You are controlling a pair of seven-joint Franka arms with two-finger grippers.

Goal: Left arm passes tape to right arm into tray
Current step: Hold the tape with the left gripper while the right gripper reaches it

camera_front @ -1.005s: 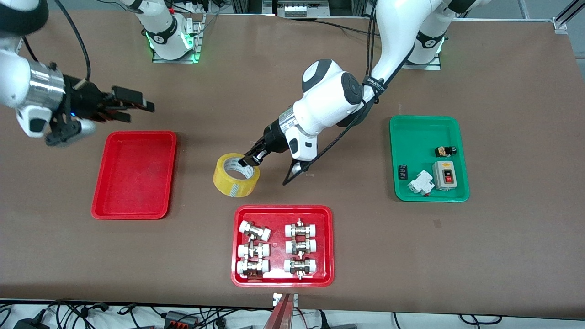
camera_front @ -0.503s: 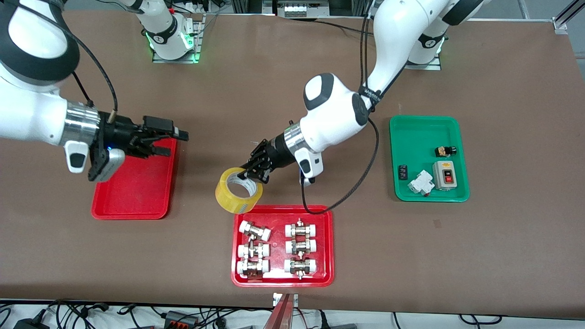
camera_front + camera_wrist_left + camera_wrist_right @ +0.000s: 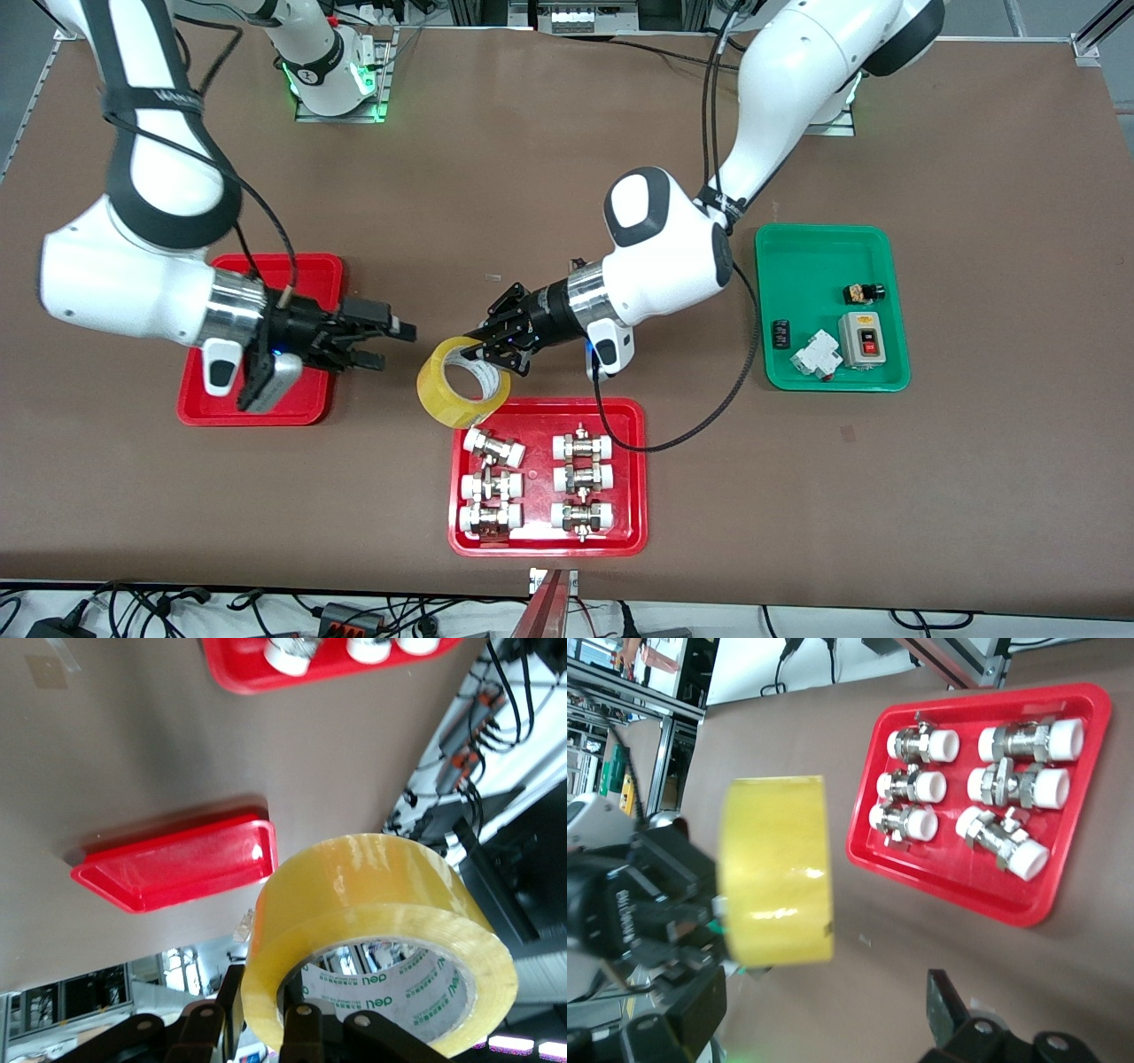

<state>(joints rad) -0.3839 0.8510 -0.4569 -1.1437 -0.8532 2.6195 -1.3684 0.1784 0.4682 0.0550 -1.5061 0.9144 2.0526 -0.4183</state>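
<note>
Translucent yellow packing tape roll point(image 3: 462, 391) clamped by left gripper point(image 3: 498, 348), aloft over bare table between plain glossy red plastic tray point(image 3: 312, 269) and fittings tray point(image 3: 547, 540). Right gripper point(image 3: 383, 345) spread wide, empty, beside roll, near plain tray's edge.

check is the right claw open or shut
Open: the right claw shows its fingers spread, holding nothing, beside the tape gripped by the left claw.
</note>
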